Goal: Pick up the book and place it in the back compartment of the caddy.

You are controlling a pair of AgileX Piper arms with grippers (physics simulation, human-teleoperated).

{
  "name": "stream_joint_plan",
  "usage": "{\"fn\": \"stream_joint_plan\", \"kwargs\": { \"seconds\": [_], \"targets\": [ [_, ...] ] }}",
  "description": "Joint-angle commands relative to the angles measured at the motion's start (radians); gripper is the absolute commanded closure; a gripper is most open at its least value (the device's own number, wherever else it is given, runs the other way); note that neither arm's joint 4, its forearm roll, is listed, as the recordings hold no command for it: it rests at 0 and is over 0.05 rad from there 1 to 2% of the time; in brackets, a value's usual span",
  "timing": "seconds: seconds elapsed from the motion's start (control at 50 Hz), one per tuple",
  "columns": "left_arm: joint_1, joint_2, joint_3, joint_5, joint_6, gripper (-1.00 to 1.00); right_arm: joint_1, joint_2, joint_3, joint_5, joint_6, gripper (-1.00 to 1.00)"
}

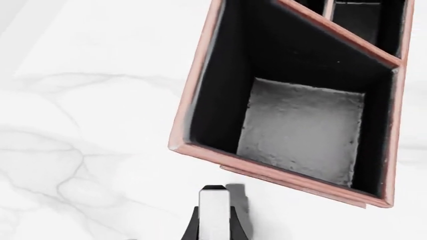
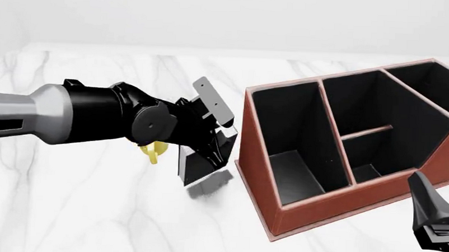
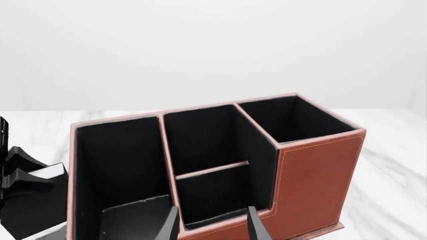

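My left gripper (image 2: 210,152) is shut on the black book (image 2: 196,165) and holds it tilted just above the table, left of the caddy (image 2: 262,161). The book's white page edges (image 1: 213,212) point at the caddy's long end cell (image 1: 300,130). The book also shows in the right wrist view (image 3: 30,212). The caddy is reddish-brown with black lining. The back compartment (image 2: 369,171) is the small cell farther from the lowest outer wall, sharing a low divider (image 2: 366,131) with its twin; it also shows in the right wrist view (image 3: 213,196). My right gripper (image 3: 213,227) is open and empty beside that low wall.
A yellow mug (image 2: 153,152) stands on the white marble table (image 2: 94,211), mostly hidden behind my left arm. A tall square cell (image 2: 433,88) takes up the caddy's far right end.
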Motion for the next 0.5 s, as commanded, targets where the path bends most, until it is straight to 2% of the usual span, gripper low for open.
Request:
{"fn": "stream_joint_plan", "kwargs": {
  "seconds": [0.02,0.06,0.14,0.2,0.22,0.24,0.4,0.44,0.46,0.5],
  "targets": [
    [-0.018,-0.161,-0.065,0.199,0.004,1.0,-0.001,0.002,0.001,-0.002,-0.001,-1.0],
    [0.004,-0.184,-0.131,0.254,0.027,1.0,-0.001,0.006,0.001,-0.006,0.0,-1.0],
    [-0.008,-0.217,-0.253,0.377,0.046,1.0,-0.001,0.006,0.001,-0.006,0.0,-1.0],
    [-0.006,-0.225,-0.299,0.414,0.066,1.0,-0.002,0.006,0.001,-0.006,0.001,-1.0],
    [-0.008,-0.229,-0.367,0.462,0.074,1.0,-0.002,0.006,0.001,-0.006,0.001,-1.0],
    [-0.008,-0.228,-0.369,0.463,0.074,1.0,-0.002,0.006,0.001,-0.006,0.001,-1.0],
    [-0.004,-0.205,-0.67,0.626,0.119,1.0,0.0,-0.003,0.0,0.002,0.001,-1.0],
    [-0.008,-0.2,-0.701,0.638,0.123,1.0,0.0,-0.003,0.0,0.003,0.002,-1.0],
    [-0.018,-0.19,-0.783,0.665,0.119,1.0,0.0,-0.005,0.0,0.004,0.002,-1.0],
    [-0.031,-0.184,-0.818,0.68,0.12,1.0,0.001,-0.006,0.0,0.005,0.001,-1.0]
  ]
}}
